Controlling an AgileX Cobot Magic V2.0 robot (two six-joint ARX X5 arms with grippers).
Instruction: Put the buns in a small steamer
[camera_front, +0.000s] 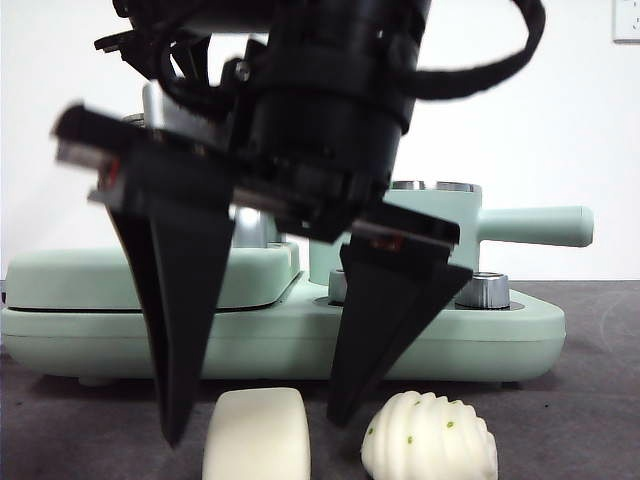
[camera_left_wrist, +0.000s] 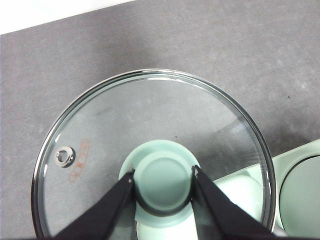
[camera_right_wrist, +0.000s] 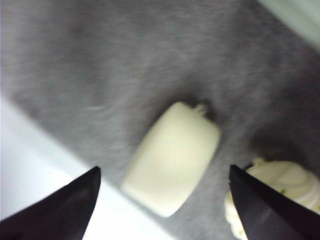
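Now, as seen:
Right gripper (camera_front: 255, 425): hung low over the table at front, jaws spread wide, nothing held; smooth bun sits between the tips in both front & right wrist views. Wrist pic blurred.
Smooth bun (camera_front: 257, 434): cream block, lying on the dark table (camera_front: 580, 420), just in front of the green base; no jaw seen touching it.
Ridged bun (camera_front: 430, 437): shell-like w/ green specks, on the table just beside the smooth one, apart from it; one spread jaw tip is seen close by its side in the right wrist view, contact can't be told.
Left gripper (camera_left_wrist: 163, 181): jaws pinched on the green knob (camera_left_wrist: 163, 182), one jaw each side, touching it.
Lid (camera_left_wrist: 150, 125): glass w/ steel rim, small vent hole near the edge; held by its knob, grey table seen through the glass, part of the green appliance seen at one side.
Steamer (camera_front: 470, 235): mint-green pot w/ steel rim & straight side handle, stood on the base behind the buns, mostly hidden by the right arm; no lid seen on it. Inside not visible, so contents can't be told.
Base (camera_front: 500, 345): wide mint-green unit across the back, steel ring on top near the pot.
Grill lid (camera_front: 110, 280): flat, green, on the other half of the base.
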